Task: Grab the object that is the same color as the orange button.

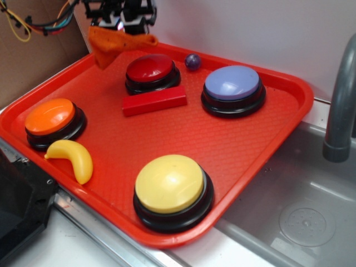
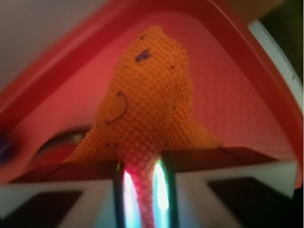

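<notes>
Far left, a dark shape [image 1: 19, 214] is cut off by the frame edge, too dim to identify. On the red tray [image 1: 167, 142] sits the orange button [image 1: 51, 117], with the yellow banana [image 1: 72, 158] just in front of it. Up top, the gripper [image 1: 119, 25] is mostly cropped out of the exterior view, only its black lower end showing, and it hangs over the tray's back corner. The orange rag [image 1: 111, 44] dangles from it, lifted off the tray! The wrist view is blurry, but the rag [image 2: 147, 114] is clearly pinched between the two fingers [image 2: 126, 190], jaws clamped tight on the cloth. Moving right: red button [image 1: 151, 71], red block [image 1: 154, 101] in front of it, yellow button, small purple ball [image 1: 193, 61], purple button [image 1: 232, 86]. Far right, a grey faucet [image 1: 340, 105] runs out of frame over the sink [image 1: 300, 217].
</notes>
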{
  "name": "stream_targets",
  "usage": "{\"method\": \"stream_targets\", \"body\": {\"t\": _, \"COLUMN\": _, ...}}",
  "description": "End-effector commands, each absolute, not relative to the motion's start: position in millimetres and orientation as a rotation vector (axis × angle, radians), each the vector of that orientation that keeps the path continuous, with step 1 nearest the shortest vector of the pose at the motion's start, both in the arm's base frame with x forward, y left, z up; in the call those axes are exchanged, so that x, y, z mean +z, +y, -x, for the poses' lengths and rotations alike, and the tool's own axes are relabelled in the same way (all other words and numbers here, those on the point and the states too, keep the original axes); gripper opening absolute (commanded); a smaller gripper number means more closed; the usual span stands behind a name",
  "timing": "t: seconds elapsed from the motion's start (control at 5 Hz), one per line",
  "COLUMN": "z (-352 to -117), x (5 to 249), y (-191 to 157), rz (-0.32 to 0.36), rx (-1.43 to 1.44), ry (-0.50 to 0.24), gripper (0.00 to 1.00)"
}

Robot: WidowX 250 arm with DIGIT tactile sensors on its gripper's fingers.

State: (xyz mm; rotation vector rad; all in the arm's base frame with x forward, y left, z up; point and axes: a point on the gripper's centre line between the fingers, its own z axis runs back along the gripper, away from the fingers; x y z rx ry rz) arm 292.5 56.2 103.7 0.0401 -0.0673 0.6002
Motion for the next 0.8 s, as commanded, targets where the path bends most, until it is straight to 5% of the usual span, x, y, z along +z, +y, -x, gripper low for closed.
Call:
{"method": "stream_targets", "body": {"t": 0.0, "z": -261.4, "x": 149.5, "y": 2.5, "rz": 0.021, "rx": 0.195, "ry": -0.075, "gripper": 0.00}}
{"method": "stream_targets", "body": {"t": 0.6, "z": -222.0, "x": 154.2, "y": -19.8, "rz": 0.017, "rx": 0.090, "ry": -0.104, "gripper": 0.00}}
